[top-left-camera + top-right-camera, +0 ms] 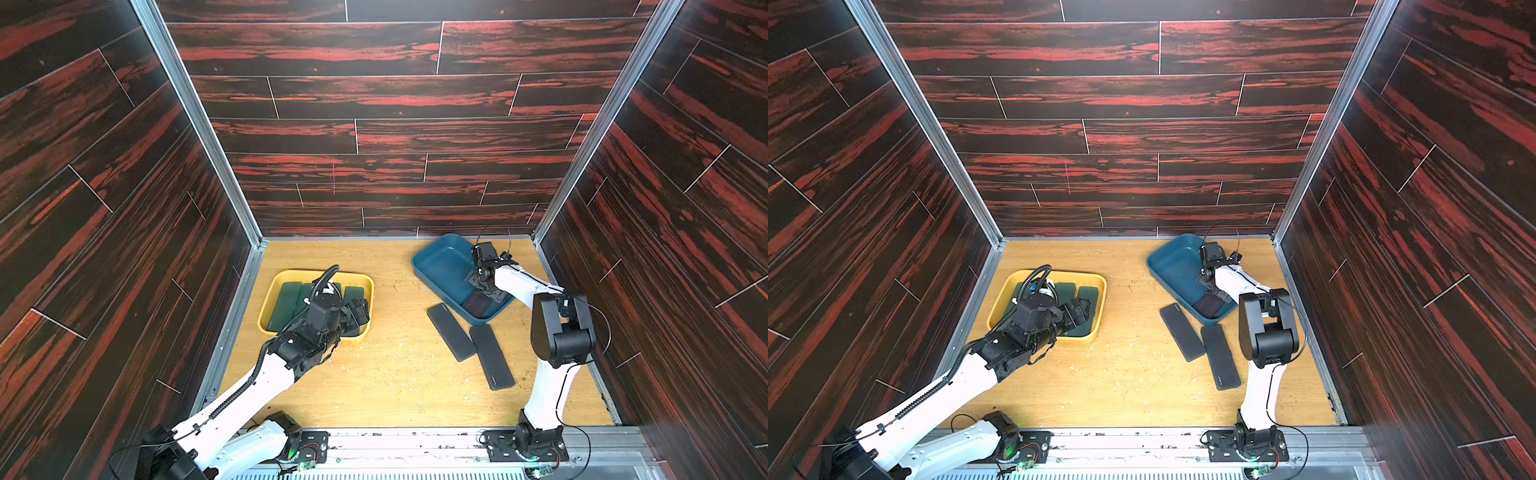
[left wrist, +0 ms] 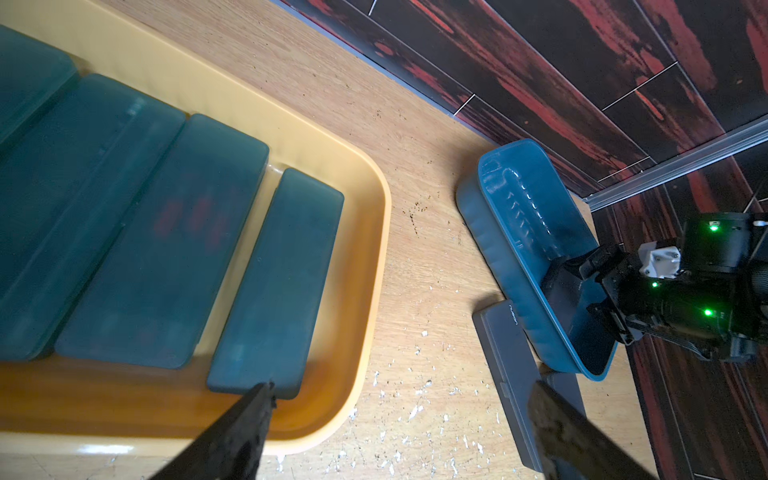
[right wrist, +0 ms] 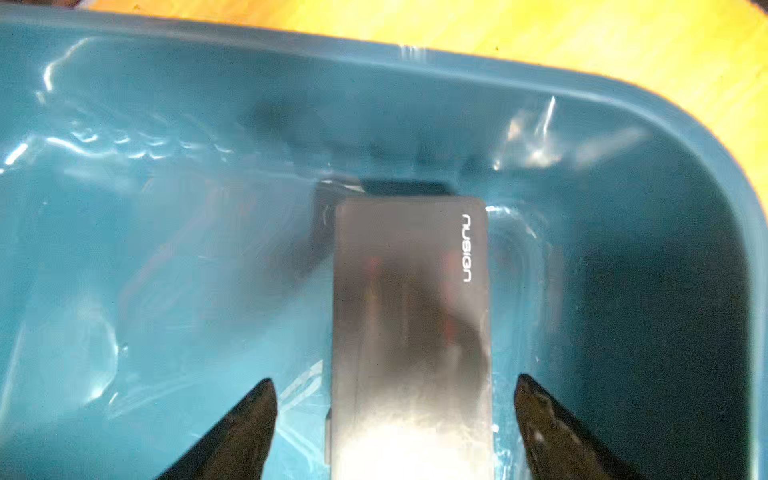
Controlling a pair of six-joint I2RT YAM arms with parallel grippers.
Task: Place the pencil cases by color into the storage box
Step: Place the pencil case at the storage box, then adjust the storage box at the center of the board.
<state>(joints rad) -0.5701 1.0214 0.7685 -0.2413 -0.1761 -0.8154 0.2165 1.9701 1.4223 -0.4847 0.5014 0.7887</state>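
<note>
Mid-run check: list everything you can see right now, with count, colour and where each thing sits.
dark green pencil cases: four showing, dark green, lying in the yellow tray
yellow tray: one, yellow, table's left side
blue box: one, blue, table's far right
boxed black pencil case: one, black, on the blue box's floor
loose black pencil cases: two, black, on the table beside the blue box
table: one, light wood
walls: three, dark red wood pattern, around the table
left arm: one, white and black, over the yellow tray, jaws open and empty
right arm: one, white and black, reaching into the blue box, jaws open either side of the boxed black pencil case, not touching it
</note>
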